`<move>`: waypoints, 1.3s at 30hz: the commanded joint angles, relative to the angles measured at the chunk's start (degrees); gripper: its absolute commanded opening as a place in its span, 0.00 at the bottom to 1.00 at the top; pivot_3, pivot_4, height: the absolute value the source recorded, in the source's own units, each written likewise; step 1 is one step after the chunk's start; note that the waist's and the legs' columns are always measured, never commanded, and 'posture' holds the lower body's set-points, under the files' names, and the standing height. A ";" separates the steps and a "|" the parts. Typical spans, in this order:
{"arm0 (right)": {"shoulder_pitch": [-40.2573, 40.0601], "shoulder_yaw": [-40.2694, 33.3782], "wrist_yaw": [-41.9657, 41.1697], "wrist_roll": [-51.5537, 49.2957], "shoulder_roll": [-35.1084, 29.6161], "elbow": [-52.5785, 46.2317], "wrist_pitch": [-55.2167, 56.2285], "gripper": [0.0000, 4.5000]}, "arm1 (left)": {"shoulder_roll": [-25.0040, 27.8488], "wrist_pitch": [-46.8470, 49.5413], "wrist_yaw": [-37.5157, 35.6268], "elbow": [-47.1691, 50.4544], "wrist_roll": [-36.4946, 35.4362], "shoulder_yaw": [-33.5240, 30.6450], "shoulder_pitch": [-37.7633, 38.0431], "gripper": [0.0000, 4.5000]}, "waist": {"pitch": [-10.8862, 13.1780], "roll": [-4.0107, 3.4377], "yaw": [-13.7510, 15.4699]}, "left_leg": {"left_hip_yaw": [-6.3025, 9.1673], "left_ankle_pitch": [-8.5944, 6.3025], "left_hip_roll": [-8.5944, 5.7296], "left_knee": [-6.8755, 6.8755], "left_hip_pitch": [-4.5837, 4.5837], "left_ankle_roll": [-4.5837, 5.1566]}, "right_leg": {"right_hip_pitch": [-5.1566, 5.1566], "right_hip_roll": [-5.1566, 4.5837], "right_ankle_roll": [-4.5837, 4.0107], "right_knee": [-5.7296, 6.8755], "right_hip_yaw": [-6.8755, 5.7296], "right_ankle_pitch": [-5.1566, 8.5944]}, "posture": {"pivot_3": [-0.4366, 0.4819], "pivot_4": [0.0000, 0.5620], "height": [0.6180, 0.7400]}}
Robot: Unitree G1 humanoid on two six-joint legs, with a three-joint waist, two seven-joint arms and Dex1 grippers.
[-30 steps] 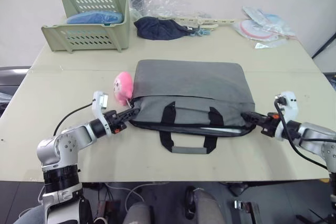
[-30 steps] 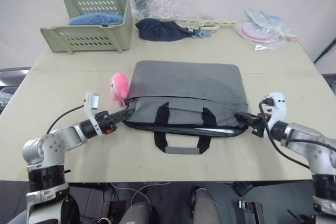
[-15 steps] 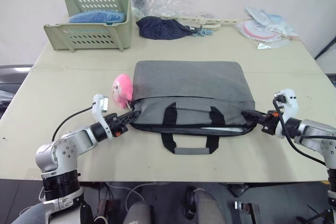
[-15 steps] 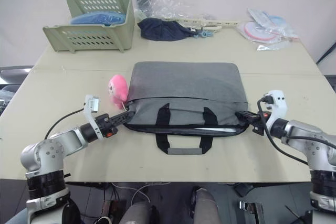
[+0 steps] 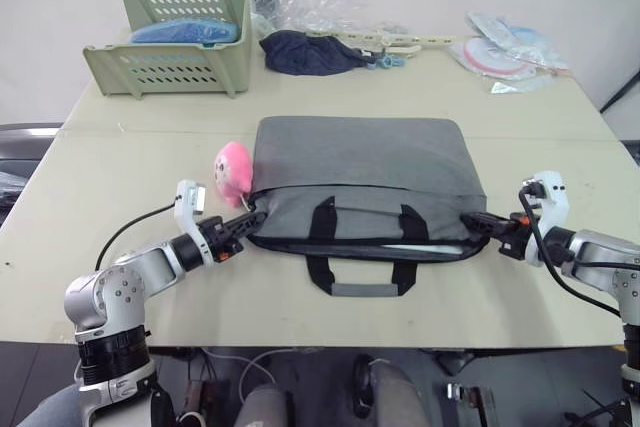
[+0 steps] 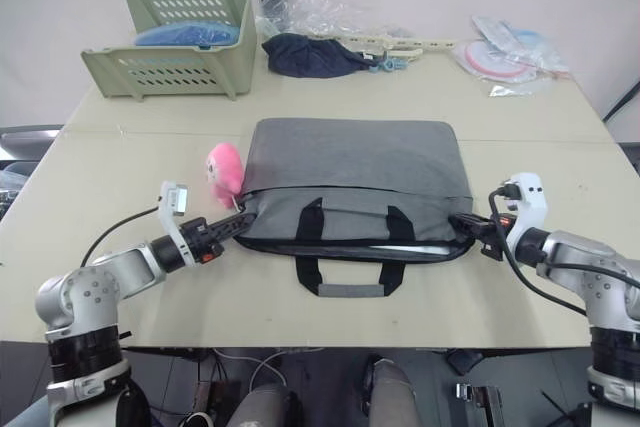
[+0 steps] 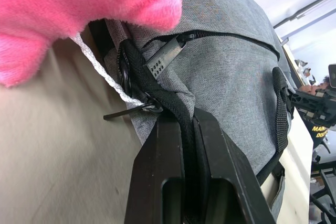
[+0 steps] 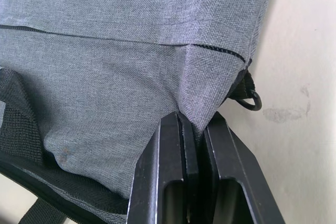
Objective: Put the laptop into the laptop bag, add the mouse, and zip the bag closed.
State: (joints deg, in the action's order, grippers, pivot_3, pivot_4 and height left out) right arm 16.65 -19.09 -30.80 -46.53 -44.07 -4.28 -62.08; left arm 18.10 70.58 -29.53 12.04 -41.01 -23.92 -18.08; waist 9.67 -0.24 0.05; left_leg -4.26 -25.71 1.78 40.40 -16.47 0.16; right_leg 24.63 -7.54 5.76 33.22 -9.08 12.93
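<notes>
The grey laptop bag (image 5: 360, 162) lies flat in the middle of the table, handles toward me, its front mouth open. A pale silver strip, the laptop's edge (image 5: 425, 244), shows inside that mouth. My left gripper (image 5: 252, 219) is shut on the black edging at the bag's left corner (image 7: 181, 114), close to the metal zipper pull (image 7: 165, 56). My right gripper (image 5: 470, 222) is shut on the grey fabric of the bag's right corner (image 8: 202, 85). The mouse is out of view.
A pink plush (image 5: 233, 169) rests against the bag's left corner, just beyond my left gripper. At the back stand a green basket (image 5: 170, 42), a navy cloth bundle (image 5: 305, 52), clear plastic wrapping (image 5: 300, 7) and pink-and-white packets (image 5: 505, 52).
</notes>
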 commanded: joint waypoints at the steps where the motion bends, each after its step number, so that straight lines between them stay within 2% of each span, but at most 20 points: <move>1: 0.49 0.32 -2.27 -2.40 1.18 -4.48 -0.33 0.00 | -1.61 2.48 -1.64 3.10 -4.98 4.08 0.24 0.01 | 0.00 0.00 0.01 | 0.01 0.00 0.00 0.00 0.00 0.00 | 0.00 0.00 0.00 0.00 -0.01 0.00 | 0.48 0.27 1.00; 13: -1.83 -0.71 -2.22 -2.13 1.59 -6.35 -1.18 0.00 | -1.05 1.12 -2.10 1.58 -4.58 4.45 -0.18 0.01 | 0.01 -0.02 0.08 | 0.02 0.00 0.00 -0.06 -0.03 0.00 | -0.01 0.02 0.00 -0.11 -0.03 0.00 | 0.48 0.27 1.00; 15: -2.08 -0.66 -2.29 -1.85 1.56 -6.31 -0.98 0.20 | -1.19 0.76 -2.06 1.29 -4.51 4.25 -0.35 0.18 | 0.01 -0.02 0.10 | 0.02 0.00 0.00 -0.08 -0.03 0.00 | -0.01 0.03 0.00 -0.12 -0.04 0.00 | 0.48 0.27 1.00; 17: -2.21 -0.61 -2.42 -1.65 1.54 -6.26 -0.81 0.36 | -0.90 1.17 -2.31 0.94 -4.79 4.40 -0.41 0.33 | 0.00 -0.04 0.15 | 0.03 0.00 -0.01 -0.08 -0.02 0.00 | -0.03 0.03 0.00 -0.13 -0.03 0.00 | 0.48 0.27 1.00; 18: -2.29 -0.57 -2.41 -1.34 1.55 -6.24 -0.55 0.48 | -0.55 0.90 -2.28 0.84 -4.46 4.90 -0.32 0.46 | 0.00 -0.04 0.22 | 0.03 0.00 -0.01 -0.08 -0.02 0.00 | -0.04 0.02 0.02 -0.13 -0.02 -0.01 | 0.48 0.27 1.00; 19: -2.30 -0.63 -2.32 -1.02 1.61 -6.12 -0.28 0.53 | -0.22 0.62 -2.20 0.79 -4.05 5.49 -0.18 0.50 | -0.01 -0.06 0.38 | 0.03 0.00 -0.02 -0.07 -0.02 0.00 | -0.05 0.02 0.04 -0.14 -0.01 -0.02 | 0.48 0.27 1.00; 20: -2.21 -0.80 -2.10 -0.78 1.71 -5.91 -0.10 0.65 | 0.08 0.37 -2.28 0.79 -3.86 5.98 0.00 0.62 | -0.05 -0.12 0.64 | 0.03 0.00 -0.03 -0.07 -0.01 0.00 | -0.06 0.01 0.05 -0.14 0.00 -0.03 | 0.48 0.27 1.00; 23: -2.11 -1.46 -1.98 -0.73 1.45 -5.90 -0.15 0.66 | 0.82 -0.42 -2.39 0.53 -3.78 6.30 0.30 0.91 | -0.16 -0.31 1.00 | 0.02 0.00 -0.05 -0.07 0.06 0.00 | -0.12 0.01 0.06 -0.16 0.02 -0.03 | 0.48 0.27 1.00; 39: -5.12 -8.10 -5.37 -1.35 -7.10 -8.26 -1.37 0.66 | 9.69 -0.22 -4.44 0.17 -6.12 3.80 2.01 0.91 | -0.17 -0.53 1.14 | 0.00 0.00 -0.05 -0.28 0.05 0.00 | -0.07 0.07 0.07 -0.33 0.01 -0.04 | 0.48 0.27 1.00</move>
State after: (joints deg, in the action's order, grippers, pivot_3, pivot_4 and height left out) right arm 12.11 -24.56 -34.31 -46.62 -49.19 -9.76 -63.11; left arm 26.05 70.09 -32.74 11.72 -45.68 -19.72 -16.68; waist 9.50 -0.77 1.19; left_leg -4.26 -25.71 1.74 40.12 -16.42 0.16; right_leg 24.57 -7.47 5.83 32.89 -9.08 12.89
